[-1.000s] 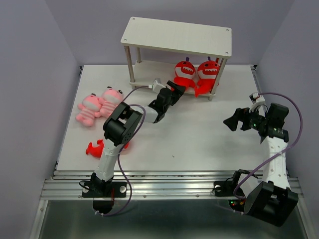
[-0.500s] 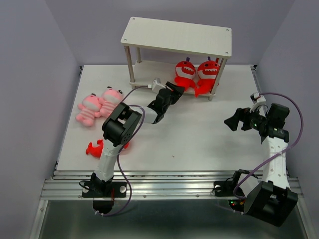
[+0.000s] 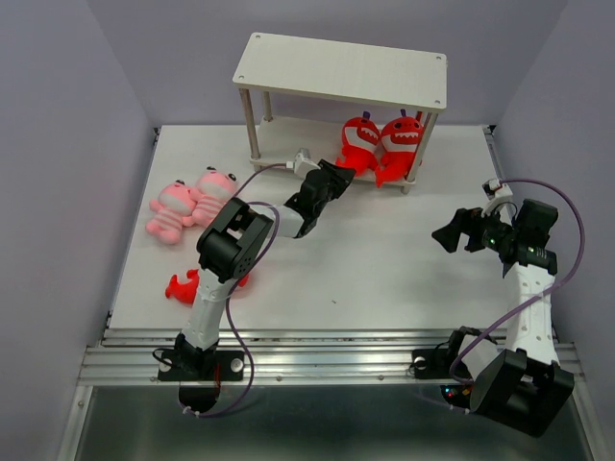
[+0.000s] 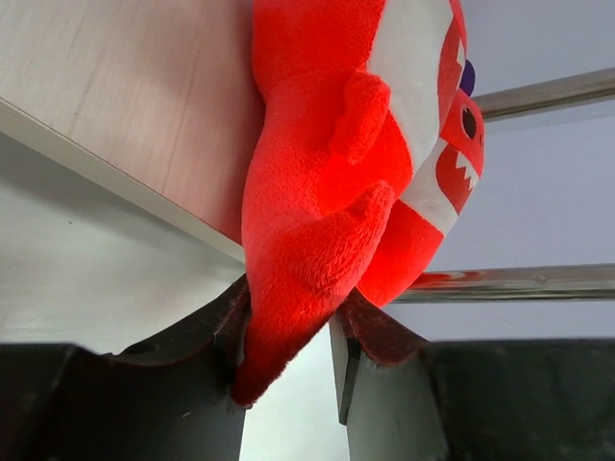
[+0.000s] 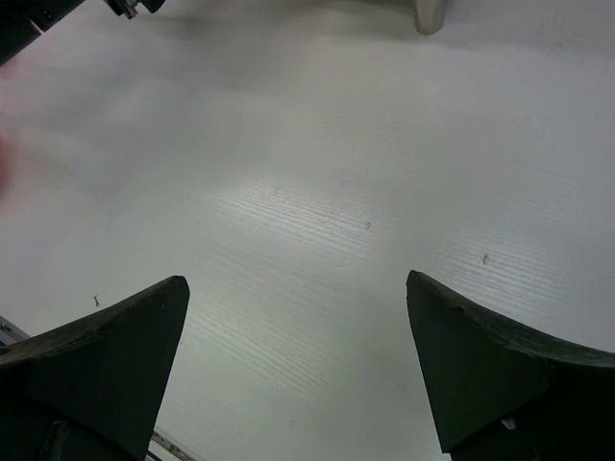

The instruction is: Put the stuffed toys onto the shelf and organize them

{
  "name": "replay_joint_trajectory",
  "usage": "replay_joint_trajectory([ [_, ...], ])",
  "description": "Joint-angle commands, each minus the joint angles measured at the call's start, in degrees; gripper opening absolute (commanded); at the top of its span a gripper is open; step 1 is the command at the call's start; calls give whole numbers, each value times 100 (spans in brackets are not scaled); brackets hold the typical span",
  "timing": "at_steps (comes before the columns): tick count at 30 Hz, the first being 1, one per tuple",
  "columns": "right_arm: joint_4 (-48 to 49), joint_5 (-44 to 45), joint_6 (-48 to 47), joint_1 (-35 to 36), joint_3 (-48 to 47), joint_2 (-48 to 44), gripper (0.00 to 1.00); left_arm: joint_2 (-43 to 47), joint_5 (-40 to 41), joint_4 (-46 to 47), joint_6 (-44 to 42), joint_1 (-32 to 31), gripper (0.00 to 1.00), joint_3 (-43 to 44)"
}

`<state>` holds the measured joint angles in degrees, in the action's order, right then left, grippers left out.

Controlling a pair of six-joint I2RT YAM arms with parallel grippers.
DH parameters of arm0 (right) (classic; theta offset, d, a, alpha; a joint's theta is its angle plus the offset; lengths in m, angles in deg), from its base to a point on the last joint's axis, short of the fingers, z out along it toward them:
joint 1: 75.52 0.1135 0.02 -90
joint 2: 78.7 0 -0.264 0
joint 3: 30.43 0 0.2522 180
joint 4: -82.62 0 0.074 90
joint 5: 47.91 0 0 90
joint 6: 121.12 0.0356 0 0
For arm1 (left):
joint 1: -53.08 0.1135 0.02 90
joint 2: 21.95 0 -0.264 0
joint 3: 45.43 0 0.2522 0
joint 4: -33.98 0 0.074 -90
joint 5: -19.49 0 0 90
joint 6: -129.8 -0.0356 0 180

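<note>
Shelf (image 3: 341,72) can be seen at 12 o'clock on the table (image 3: 384,279), two pale boards on thin legs. On the lower board (image 3: 288,142), toward its 3 o'clock end, two red plushies are propped side by side, touching. The left red toy (image 3: 358,141) is sat with its head up at roughly 1 o'clock and its tail hung off the board's front edge at 7. Its long axis is laid along that 1-to-7 line, toothy mouth turned to the front. The right red toy (image 3: 401,144) is lined up pretty much the same way.

The left gripper (image 3: 337,174) is angled in from 7 o'clock. In the wrist view the tail end of the left red toy is pinched between its fingers (image 4: 370,336), plush touched on both sides. So yeah, that one is gripped.

Two pink toys (image 3: 211,192) are laid at 9 o'clock on the table, pressed together, heads at 1 and feet at 7. A third red toy (image 3: 183,286) is found at 8 o'clock, half hidden behind the left arm, tail pointed to 9.

The right gripper (image 3: 454,230) is held over the table at 3 o'clock, its jaws spread wide, only tabletop seen between them.
</note>
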<state>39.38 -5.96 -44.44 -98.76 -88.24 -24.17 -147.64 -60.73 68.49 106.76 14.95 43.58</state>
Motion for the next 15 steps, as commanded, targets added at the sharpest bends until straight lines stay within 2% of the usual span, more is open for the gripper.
replay_joint_trajectory([
  [1, 214, -73, -65, -40, -7, -21, 100, 168, -11, 341, -7, 25, 41, 333],
  [11, 214, -73, -65, -93, -7, -21, 100, -43, -187, 218, -104, 78, 42, 579],
  [15, 214, -73, -65, -93, -7, -21, 100, -79, -292, 218, -60, 86, 50, 562],
])
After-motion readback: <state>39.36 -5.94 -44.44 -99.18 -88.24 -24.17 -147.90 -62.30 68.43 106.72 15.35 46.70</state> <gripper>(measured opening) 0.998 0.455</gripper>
